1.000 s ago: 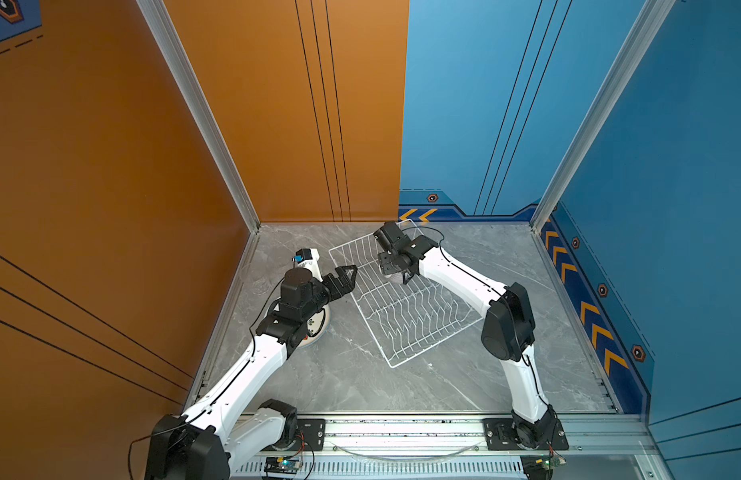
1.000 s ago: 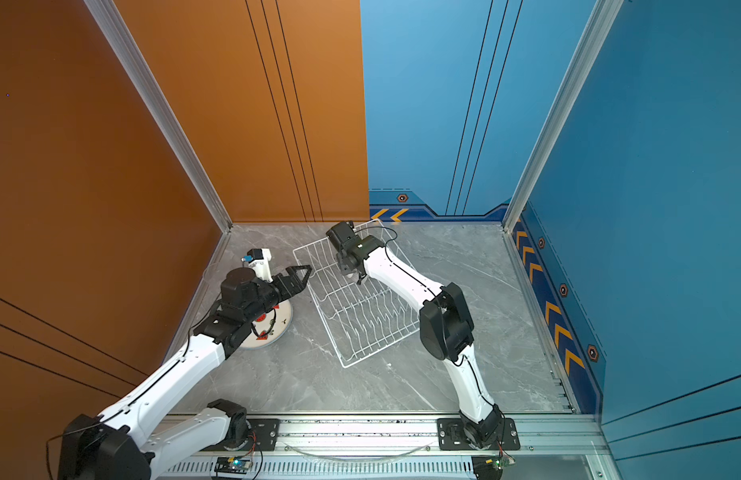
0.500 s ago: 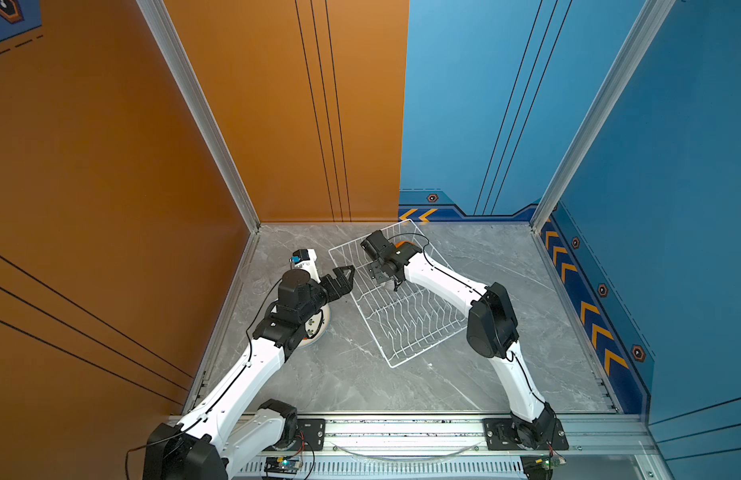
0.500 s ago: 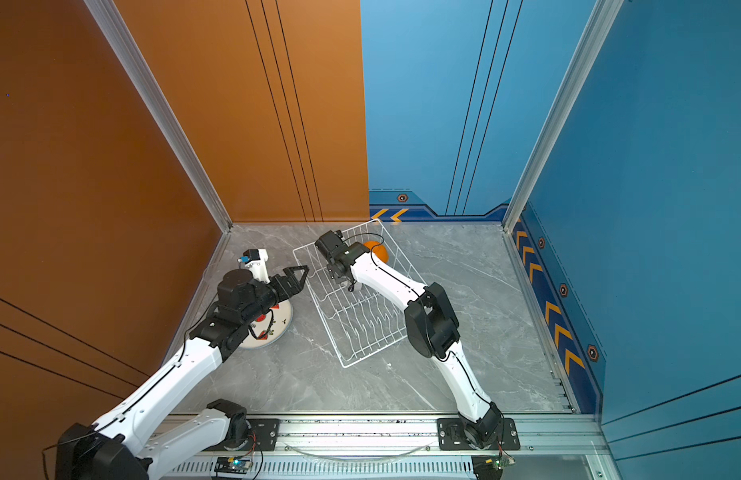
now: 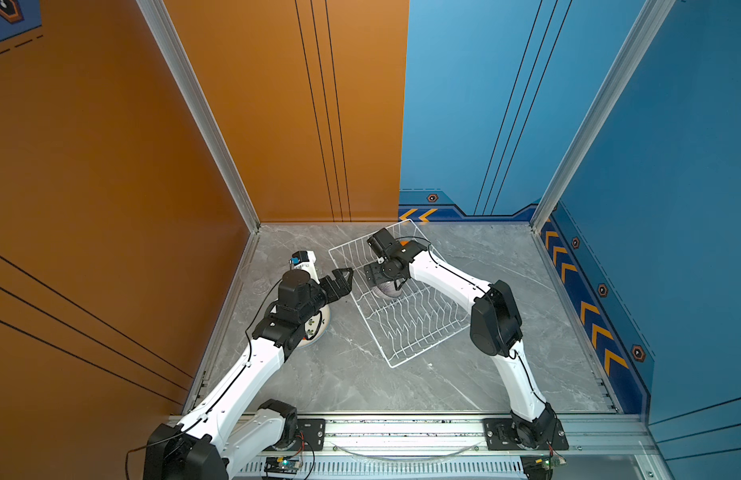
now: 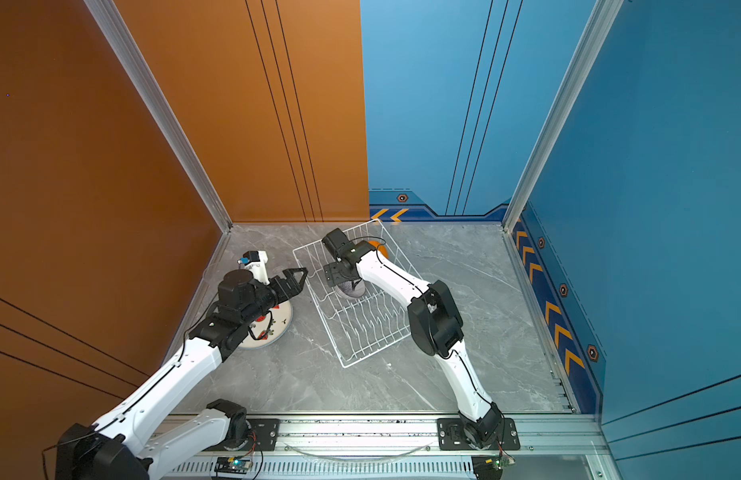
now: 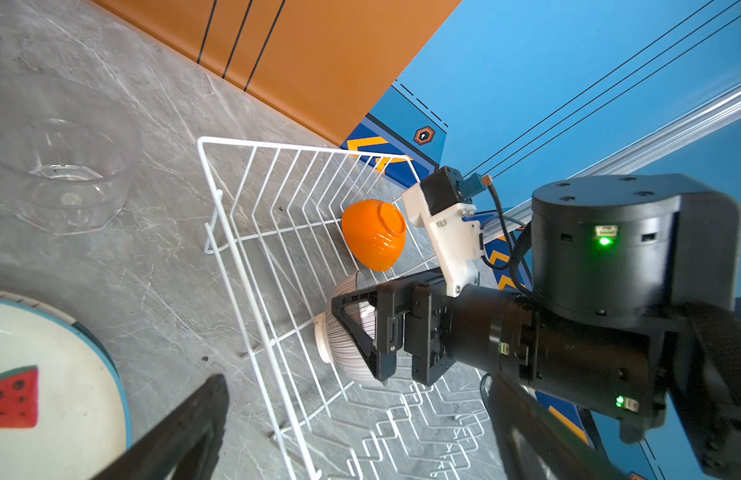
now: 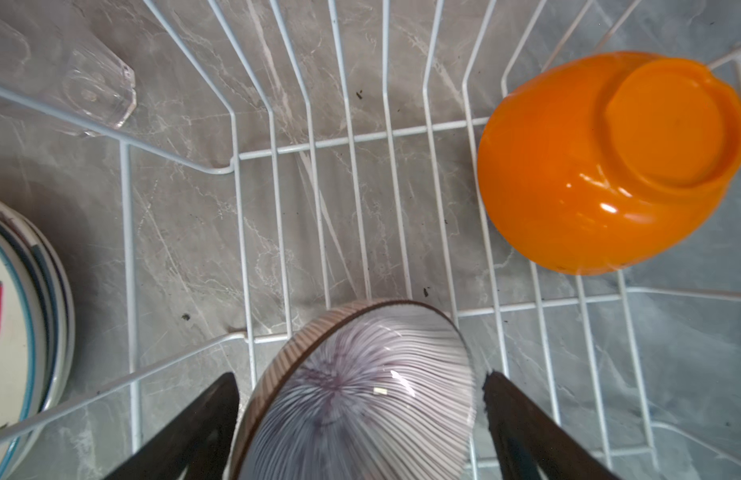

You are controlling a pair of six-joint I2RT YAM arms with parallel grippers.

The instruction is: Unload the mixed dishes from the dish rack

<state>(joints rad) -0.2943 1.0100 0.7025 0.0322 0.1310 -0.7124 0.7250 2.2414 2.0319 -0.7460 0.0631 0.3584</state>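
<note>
While the right jaws stand spread, the striped bowl (image 8: 360,395) lies between them

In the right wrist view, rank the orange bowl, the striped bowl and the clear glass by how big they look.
Largest, too alike to rank: the orange bowl and the striped bowl, which is nearer the camera and cut off by the frame.
Smallest: the clear glass.

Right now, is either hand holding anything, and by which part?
Nothing is held. The right hand straddles the grey-striped bowl in the dish rack, open on either side, not clamped. The left hand is open and empty beside the rack.
</note>
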